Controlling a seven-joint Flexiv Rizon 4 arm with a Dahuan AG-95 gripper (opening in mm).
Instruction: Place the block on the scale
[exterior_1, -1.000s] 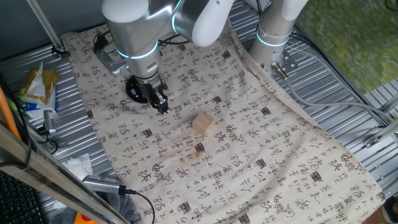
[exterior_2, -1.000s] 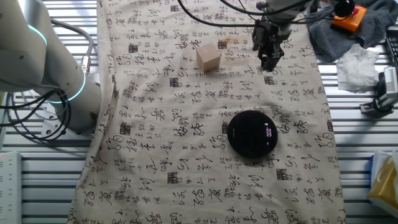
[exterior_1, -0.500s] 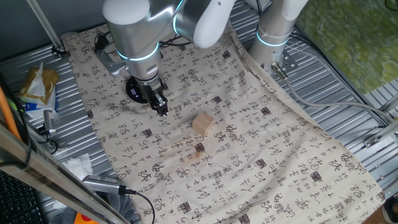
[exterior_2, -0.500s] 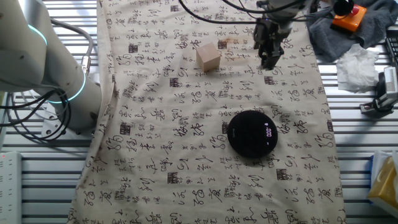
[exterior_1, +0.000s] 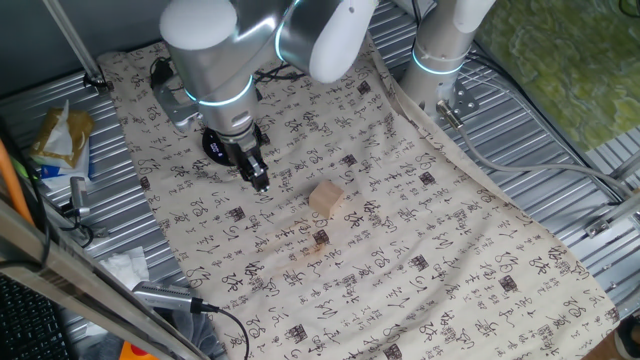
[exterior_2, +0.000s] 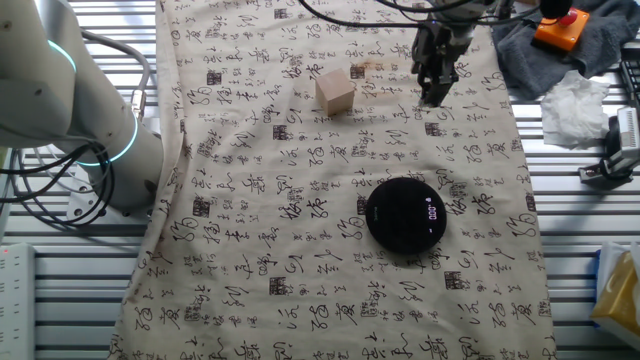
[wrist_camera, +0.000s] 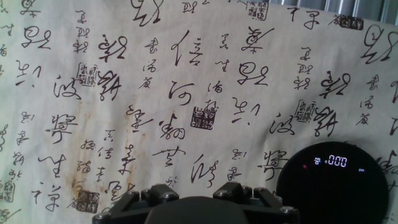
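Block (exterior_1: 326, 197): small pale tan wooden cube, sitting upright on the calligraphy-printed cloth (exterior_1: 400, 230), untouched, with nothing resting against it. In the other fixed view the block (exterior_2: 335, 91) is lying toward the far part of the cloth (exterior_2: 250, 200), well apart from the scale.

Scale (exterior_2: 406, 214): flat round black disc, lying on the cloth nearer the camera in that view, its small white display reading zeros. In the hand view the scale (wrist_camera: 333, 183) is showing at the lower right corner, partly cut by the frame edge, with nothing sitting on it. In the first fixed view it is mostly hiding behind the arm.

Gripper (exterior_1: 260, 180): pointing down over bare cloth, beside the block and apart from it, holding nothing. In the other fixed view the gripper (exterior_2: 436, 93) is hanging to the block's right, its fingers held partly open with a gap between them. In the hand view the dark fingers are appearing at the bottom edge; the tips are in sight with a gap between them.

Surroundings: orange object (exterior_2: 558, 25) on grey fabric and crumpled white tissue (exterior_2: 575, 108) lying off the cloth on the ribbed metal tabletop (exterior_2: 580, 260).
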